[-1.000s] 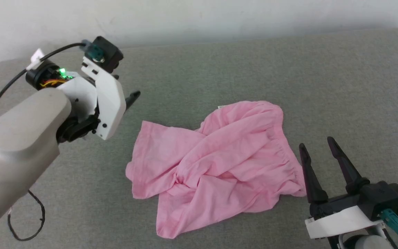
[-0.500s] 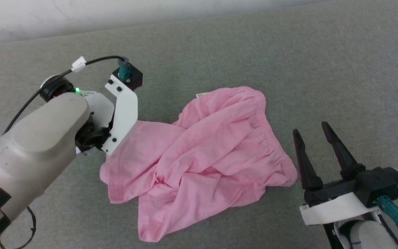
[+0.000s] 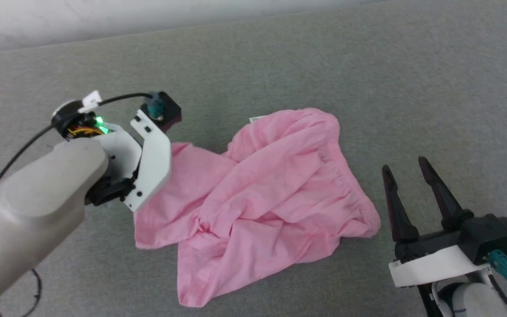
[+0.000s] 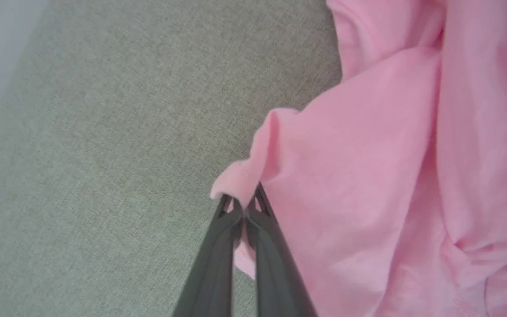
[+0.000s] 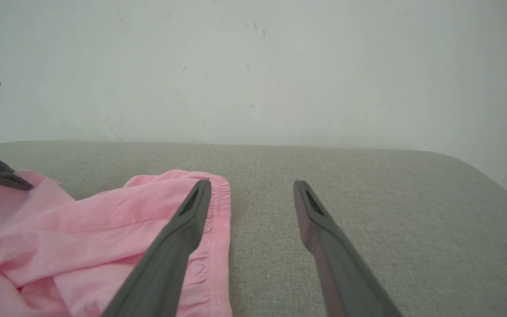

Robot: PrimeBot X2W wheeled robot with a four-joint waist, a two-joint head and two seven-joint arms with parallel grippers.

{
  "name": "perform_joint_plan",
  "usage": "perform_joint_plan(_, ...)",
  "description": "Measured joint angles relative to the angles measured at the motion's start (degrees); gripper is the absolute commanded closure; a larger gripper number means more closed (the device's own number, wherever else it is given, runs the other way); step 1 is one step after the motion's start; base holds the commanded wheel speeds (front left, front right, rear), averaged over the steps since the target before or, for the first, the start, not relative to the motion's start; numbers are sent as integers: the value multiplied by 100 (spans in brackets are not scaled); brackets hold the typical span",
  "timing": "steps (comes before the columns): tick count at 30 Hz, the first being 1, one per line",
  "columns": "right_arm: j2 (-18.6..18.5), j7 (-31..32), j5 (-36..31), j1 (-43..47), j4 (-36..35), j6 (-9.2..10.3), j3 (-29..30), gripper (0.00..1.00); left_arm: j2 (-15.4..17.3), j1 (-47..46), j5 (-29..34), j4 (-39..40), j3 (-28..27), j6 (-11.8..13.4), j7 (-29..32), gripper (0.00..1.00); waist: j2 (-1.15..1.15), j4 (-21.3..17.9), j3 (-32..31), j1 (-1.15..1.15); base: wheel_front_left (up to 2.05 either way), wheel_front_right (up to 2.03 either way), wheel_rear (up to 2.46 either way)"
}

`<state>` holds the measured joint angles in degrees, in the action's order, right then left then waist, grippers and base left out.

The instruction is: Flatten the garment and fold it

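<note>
**A:** Where is the garment (image 3: 271,189)?

**B:** It lies crumpled in the middle of the grey counter (image 3: 390,66), twisted across its centre. The gathered waistband (image 3: 354,193) faces the robot's right, and a small white tag (image 3: 257,119) peeks out at the far edge.

**A:** And the claws?

**B:** The left claw (image 4: 241,203) is pinched tight on a corner of pink cloth at the garment's left edge (its wrist view shows a nub of fabric bunched at the tips). The right claw (image 3: 404,166) is spread wide and empty. It is just beside the waistband and, as far as I can tell, touches nothing.

**A:** Which step is that?

**B:** Flattening, barely begun, I'd judge. Nothing lies smooth and nothing is folded.

**A:** What does the next move call for?

**B:** Probably a second hold. The right claw would need to close on the waistband edge nearest it. Then the two could draw apart to pull the twist out. The left bite looks small (only a corner), so a hard tug might slip it. A gentle lift and a steady, even pull seem wiser.
</note>
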<state>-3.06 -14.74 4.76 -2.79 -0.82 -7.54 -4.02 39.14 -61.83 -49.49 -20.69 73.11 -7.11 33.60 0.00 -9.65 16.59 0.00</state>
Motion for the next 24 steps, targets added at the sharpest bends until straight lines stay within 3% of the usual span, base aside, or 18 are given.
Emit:
perform_joint_plan(5, 1, 0, -1, 207, 0, 0, 37, 0, 493, -12, 208, 393, -60, 16, -1002, 100, 0, 277, -202, -1, 0, 0, 0)
perform_joint_plan(12, 1, 0, -3, 369, -8, 0, 55, 0, 1144, 1178, 270, 1575, -81, 999, -1661, 100, 0, 713, -443, -1, 0, 0, 0)
perform_joint_plan(15, 2, 0, -14, 408, 0, 0, 51, 0, 1144, 1919, 152, 1785, -51, 1293, -1842, 100, 0, 866, -513, -1, 0, 0, 0)
perform_joint_plan(20, 1, 0, -35, 431, 32, 0, 33, 0, 887, 2737, 47, 1625, -13, 1403, -2083, 100, 0, 1007, -619, -1, 0, 0, 0)
perform_joint_plan(21, -3, 0, -35, 437, 38, 0, 42, 0, 810, 2808, 46, 1570, -4, 1415, -2138, 93, 0, 1023, -640, -1, 0, 0, 0)
perform_joint_plan(22, -8, 0, -35, 441, 45, 0, 45, 0, 740, 2847, 60, 1507, -7, 1432, -2201, 16, 0, 1037, -662, -1, 0, 0, 0)
perform_joint_plan(23, -20, 0, -36, 443, 48, 0, 47, 0, 687, 2865, 65, 1441, -12, 1448, -2283, 0, 0, 1051, -685, -1, 0, 0, 0)
perform_joint_plan(24, -46, 0, -36, 443, 52, 0, 45, 0, 646, 2886, 57, 1392, -40, 1483, -2384, 0, 0, 1063, -710, -1, 0, 0, 0)
